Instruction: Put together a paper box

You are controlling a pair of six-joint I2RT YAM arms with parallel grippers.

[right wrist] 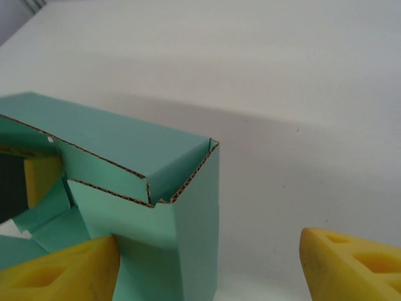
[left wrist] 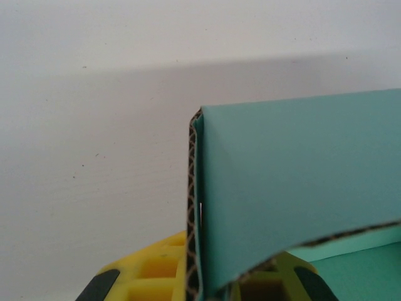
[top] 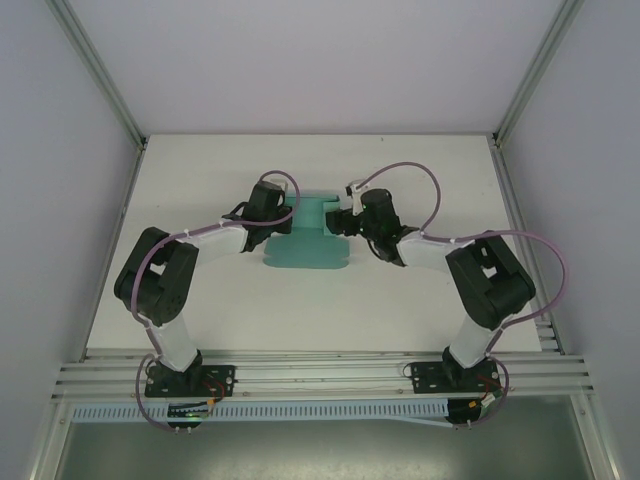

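Teal-green corrugated card paper box [top: 305,250], part-folded, mid white tabletop [top: 200,180] between both arms. Flat flaps spread toward the near edge; the raised folded wall at the far end runs left-right. Left pincer [top: 283,210] clamped on that wall's left end. Right pincer [right wrist: 203,263] open, yellow fingers [right wrist: 351,263] astride the right corner.

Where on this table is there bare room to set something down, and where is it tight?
Bare: the far strip of the table beyond the paper box, and the near strip between the box and the arm bases. Crowded: the centre, where the left gripper and right gripper meet at the box.
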